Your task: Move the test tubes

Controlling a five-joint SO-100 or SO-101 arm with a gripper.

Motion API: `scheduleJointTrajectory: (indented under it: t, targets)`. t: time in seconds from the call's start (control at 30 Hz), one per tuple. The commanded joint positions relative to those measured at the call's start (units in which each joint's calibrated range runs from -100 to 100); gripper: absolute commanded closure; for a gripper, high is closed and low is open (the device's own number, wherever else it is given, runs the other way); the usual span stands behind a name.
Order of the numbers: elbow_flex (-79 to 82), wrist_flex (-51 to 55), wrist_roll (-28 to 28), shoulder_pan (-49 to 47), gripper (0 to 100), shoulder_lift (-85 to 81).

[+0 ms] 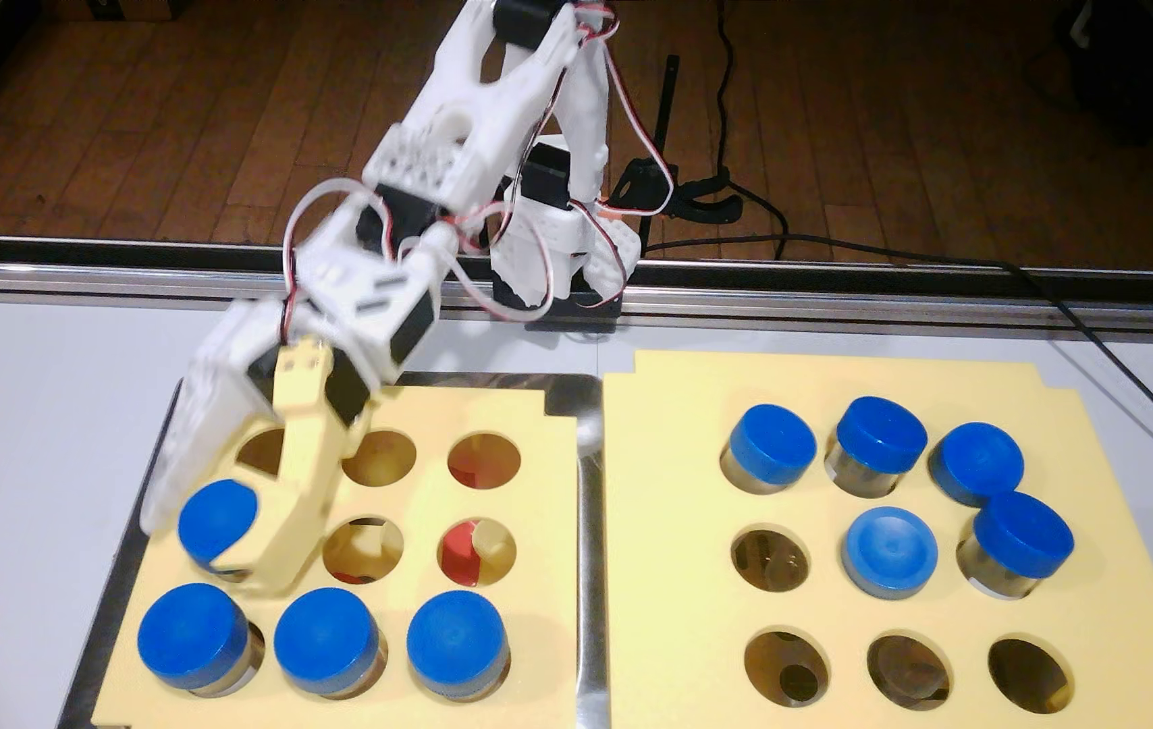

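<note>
Several test tubes with blue caps stand in two pale yellow foam boards in the fixed view. On the left board (545, 561), one test tube (216, 519) sits in the middle row's left hole and three fill the front row (326, 641). My gripper (209, 550) is open and straddles the middle-row tube: the white finger (170, 462) is at its left and the yellow finger (300, 505) lies against its right side. The right board (686, 491) holds several more tubes (881, 434), one with a lighter blue cap (893, 550).
The left board lies in a metal tray (591, 533). Open holes show in both boards, some over red and cream pieces (468, 554). The arm's base (560, 294) is clamped at the table's far rail, with black cables (1121, 364) running off to the right.
</note>
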Motion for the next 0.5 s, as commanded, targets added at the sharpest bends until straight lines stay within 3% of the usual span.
scheduleJointTrajectory:
  t: [0.0, 0.13, 0.27, 0.47]
  targets:
    - [-4.94, -0.82, 0.22, -0.21, 81, 1.31]
    - [-5.12, -0.72, 0.22, -0.21, 87, 0.62]
    - [-5.21, -0.72, -0.15, -0.21, 88, -2.33]
    - [-10.48, -0.72, 0.01, -0.13, 87, -19.09]
